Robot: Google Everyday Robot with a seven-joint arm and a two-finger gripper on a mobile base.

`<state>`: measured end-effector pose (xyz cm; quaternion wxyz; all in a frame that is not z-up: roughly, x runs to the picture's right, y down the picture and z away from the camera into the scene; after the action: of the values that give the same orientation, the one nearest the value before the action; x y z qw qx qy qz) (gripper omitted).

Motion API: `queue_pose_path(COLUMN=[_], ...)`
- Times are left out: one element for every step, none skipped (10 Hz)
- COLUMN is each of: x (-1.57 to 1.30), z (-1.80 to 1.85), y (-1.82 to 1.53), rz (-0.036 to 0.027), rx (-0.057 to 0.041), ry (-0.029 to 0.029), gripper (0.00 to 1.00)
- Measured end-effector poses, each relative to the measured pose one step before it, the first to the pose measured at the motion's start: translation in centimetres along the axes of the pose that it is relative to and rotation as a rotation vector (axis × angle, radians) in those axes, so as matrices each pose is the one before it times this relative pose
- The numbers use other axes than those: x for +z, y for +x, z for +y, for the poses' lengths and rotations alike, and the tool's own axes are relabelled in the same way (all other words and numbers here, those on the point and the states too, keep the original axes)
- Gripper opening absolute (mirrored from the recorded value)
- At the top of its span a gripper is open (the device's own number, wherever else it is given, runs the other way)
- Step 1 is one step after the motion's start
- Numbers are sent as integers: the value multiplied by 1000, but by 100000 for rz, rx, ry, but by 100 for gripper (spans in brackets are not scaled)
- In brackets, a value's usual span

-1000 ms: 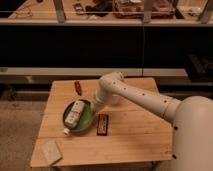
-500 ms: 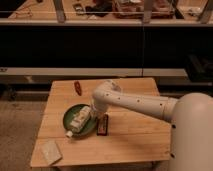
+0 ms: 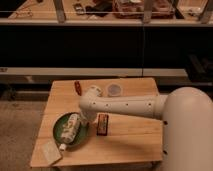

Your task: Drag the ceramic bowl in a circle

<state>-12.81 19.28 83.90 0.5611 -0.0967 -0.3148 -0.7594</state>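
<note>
The ceramic bowl is a round, shallow, glossy green dish on the front-left part of the wooden table. My white arm reaches from the right across the table and bends down over the bowl. My gripper points down and toward the front. A white bottle lies across the inside of the bowl, with its cap at the bowl's front rim. The arm and gripper hide part of the bowl's back-right rim.
A dark rectangular box lies just right of the bowl. A small white cup stands at the back middle. A red-brown item lies near the back-left edge. A pale flat packet sits at the front-left corner, close to the bowl.
The bowl and my gripper have moved together toward the front left of the table. The arm's elbow has swung left with them.
</note>
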Motion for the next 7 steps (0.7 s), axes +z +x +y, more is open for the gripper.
queue_pose_path(x=[133, 99, -34, 86, 32, -50, -39], z=[-909, -1001, -1125, -360, -50, 201, 640], y=[393, 699, 1165, 704, 761, 960, 1263], rz=[-152, -75, 166, -229, -124, -112, -341], rx=[-820, -582, -974, -409, 198, 682, 1575], ry=[419, 685, 734, -320, -658, -1067, -1478], gripper=[17, 17, 17, 17, 17, 17, 17])
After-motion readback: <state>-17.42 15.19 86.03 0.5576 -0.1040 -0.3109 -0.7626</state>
